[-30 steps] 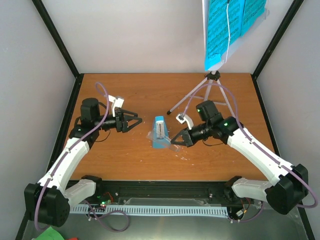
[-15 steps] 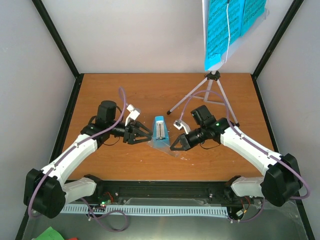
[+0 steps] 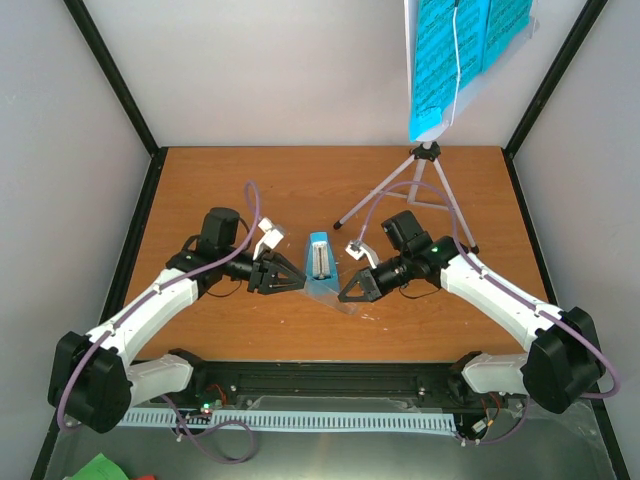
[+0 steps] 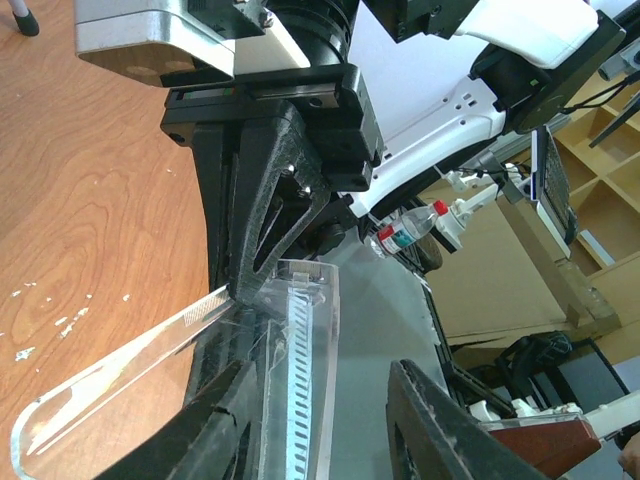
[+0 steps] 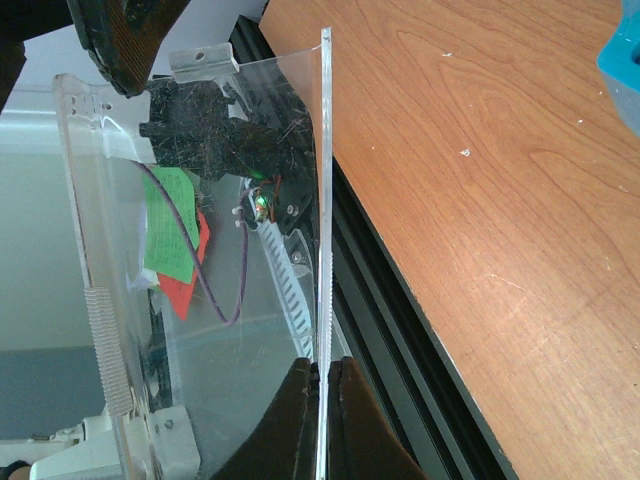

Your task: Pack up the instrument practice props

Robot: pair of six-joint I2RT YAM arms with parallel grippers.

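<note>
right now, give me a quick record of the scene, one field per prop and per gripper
metronome: light blue, mid-table, between the two grippers
clear hard plastic cover: held up in the air at the grippers; the metronome is not inside
left gripper: open, fingers on either side of the cover's ridged edge
right gripper: shut on the cover's edge
music stand: standing on its tripod, far right of the table
sheet music: blue pages on the stand's desk
packed so far: stand and pages not yet
</note>
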